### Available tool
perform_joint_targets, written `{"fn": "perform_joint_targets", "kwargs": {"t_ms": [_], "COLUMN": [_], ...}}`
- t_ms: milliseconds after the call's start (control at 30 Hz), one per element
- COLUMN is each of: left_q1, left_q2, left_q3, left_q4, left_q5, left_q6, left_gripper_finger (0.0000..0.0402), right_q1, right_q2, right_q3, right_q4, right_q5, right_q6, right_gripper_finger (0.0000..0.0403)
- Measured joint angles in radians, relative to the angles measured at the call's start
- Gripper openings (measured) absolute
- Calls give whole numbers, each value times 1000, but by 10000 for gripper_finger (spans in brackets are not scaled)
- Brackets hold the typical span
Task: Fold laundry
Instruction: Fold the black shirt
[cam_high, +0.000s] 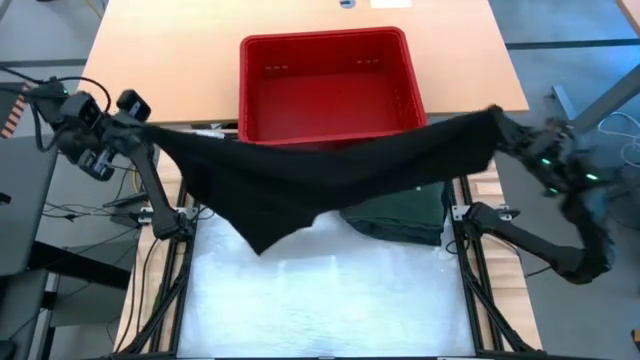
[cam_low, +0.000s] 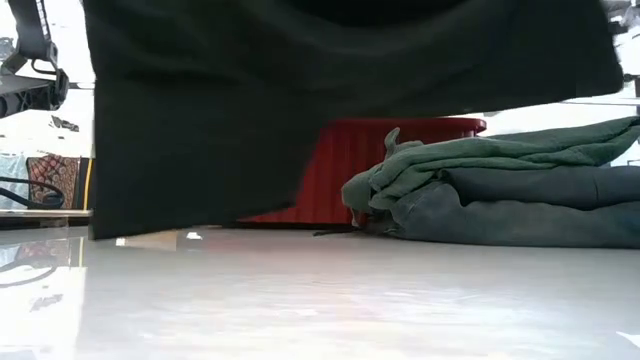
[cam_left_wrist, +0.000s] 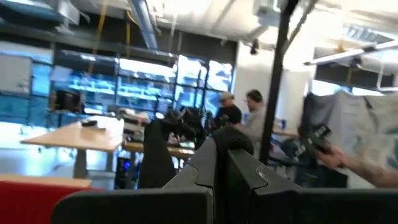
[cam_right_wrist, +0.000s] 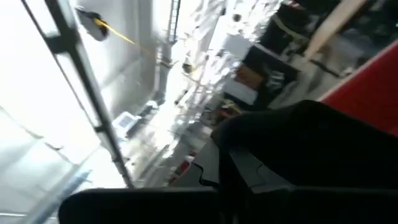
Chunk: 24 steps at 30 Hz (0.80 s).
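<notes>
A black garment hangs spread in the air between my two grippers, in front of the red basket. Its lowest corner droops toward the white table top; in the low view the black garment fills the upper picture, its lower edge just above the table. My left gripper is shut on its left end and my right gripper on its right end. A pile of dark green and dark garments lies on the table under the right half, also seen as the pile in the low view. My left gripper pinches a bunched bit of the black garment's left top edge between its two shut fingers. The cloth runs from there toward the table's right, lifted clear and only slightly sagging. How many layers it has cannot be told. My right gripper pinches the black garment's right top corner between its shut fingers. The cloth is bunched over the fingertips. From the hold it runs toward the table's left, clear of the table.
The red plastic basket stands on the wooden far part of the table, just behind the hanging cloth; red basket in the low view. The white table top lies bare near the front. People stand in the room beyond.
</notes>
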<state>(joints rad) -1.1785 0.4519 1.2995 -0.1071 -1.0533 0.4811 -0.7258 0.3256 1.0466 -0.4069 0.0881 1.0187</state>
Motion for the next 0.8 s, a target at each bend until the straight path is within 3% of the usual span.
{"fn": "perform_joint_targets", "kwargs": {"t_ms": [233, 333, 400, 467, 567, 700, 800], "left_q1": [-1, -14, -27, -35, -53, -97, -108], "left_q2": [-1, -1, -1, -1, -2, -2, 1], "left_q3": [110, 176, 214, 242, 231, 40, -204], "left_q4": [123, 81, 6, -136, -414, -658, -632], "left_q5": [-22, -8, 56, 136, 207, 248, 274], "left_q6": [167, 176, 139, 33, -242, -721, -1093], "left_gripper_finger": [0, 0, 0, 0, 0, 0, 0], "right_q1": [-11, 27, 71, 134, 281, 559, 808], "right_q2": [169, 251, 279, 281, 247, 190, 184], "right_q3": [-209, -221, -215, -214, -214, -214, -231], "right_q4": [619, 813, 831, 775, 516, 90, -99], "right_q5": [-84, -222, -390, -548, -633, -478, -302], "right_q6": [27, -19, -56, -110, -180, -198, -80], "right_gripper_finger": [25, 25, 24, 24, 24, 24, 24]}}
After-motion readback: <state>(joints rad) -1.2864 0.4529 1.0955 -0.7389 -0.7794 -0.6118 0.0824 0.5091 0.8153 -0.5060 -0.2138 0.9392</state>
